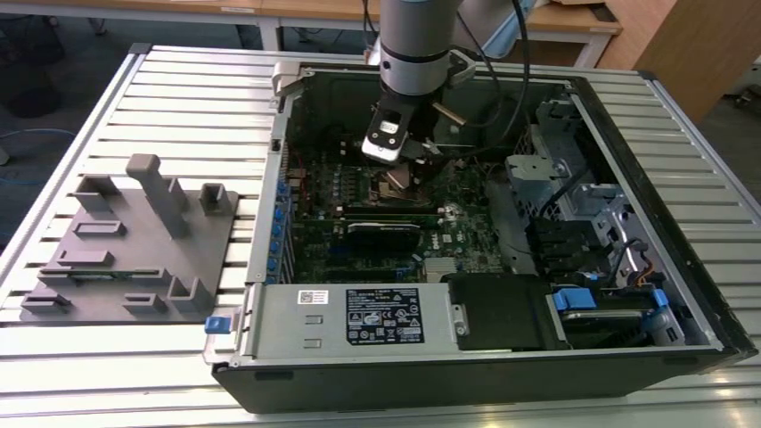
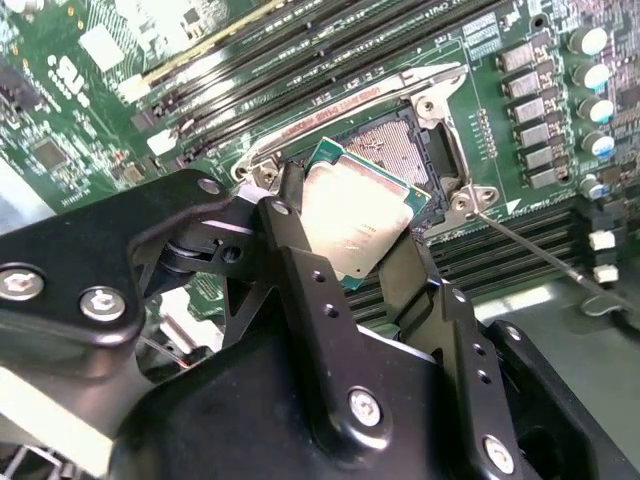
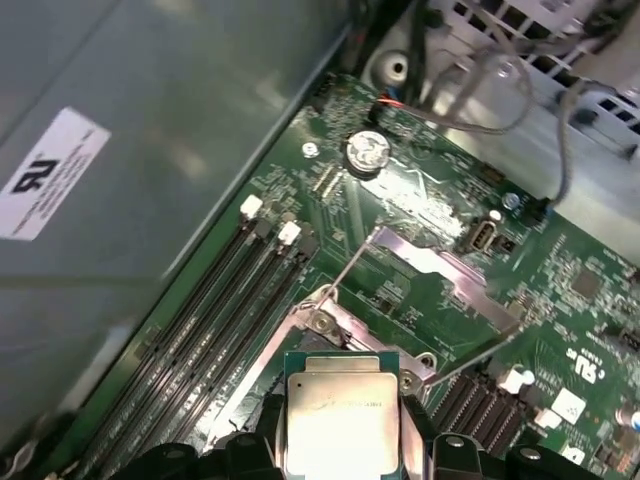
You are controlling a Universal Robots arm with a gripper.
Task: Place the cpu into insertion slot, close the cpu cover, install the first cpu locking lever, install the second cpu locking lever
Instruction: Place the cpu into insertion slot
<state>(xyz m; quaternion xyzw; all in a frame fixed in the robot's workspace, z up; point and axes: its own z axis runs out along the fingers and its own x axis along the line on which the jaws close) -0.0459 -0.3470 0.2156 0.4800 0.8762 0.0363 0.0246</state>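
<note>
cpu [image 1: 401, 169] barely discernible under the gripper [image 1: 398, 160] in the exterior view, at the end of the arm reaching down into an open computer case [image 1: 701, 294]. Directly below, the insertion slot [image 1: 398, 185] on the green motherboard [image 1: 356, 241]. Case lying on a slatted table [image 1: 178, 80]; grey fixture block [image 1: 131, 250] well apart, on the exterior view's left.

Second wrist view: cpu [image 2: 360, 205] clamped by two opposite edges between the black fingers [image 2: 300, 260] of the gripper [image 2: 350, 212], silver top facing the camera. Held tilted over one side of the insertion slot [image 2: 400, 135], with the dark contact field exposed beyond it. Contact with the slot impossible to judge. Thin wire locking lever [image 2: 540, 250] released, beside the slot's rim. Long memory slots [image 2: 300, 50] near the far side.

First wrist view: cpu [image 3: 335, 420] gripped between fingers [image 3: 270, 435] of the gripper [image 3: 340, 440], narrowed to the chip's width. Silvery rim of the insertion slot [image 3: 325, 322] just beyond the chip. Cpu cover [image 3: 445, 275] swung open, away from the slot. Two wire levers [image 3: 345, 270] raised. Round coin cell [image 3: 367, 150] farther off.
</note>
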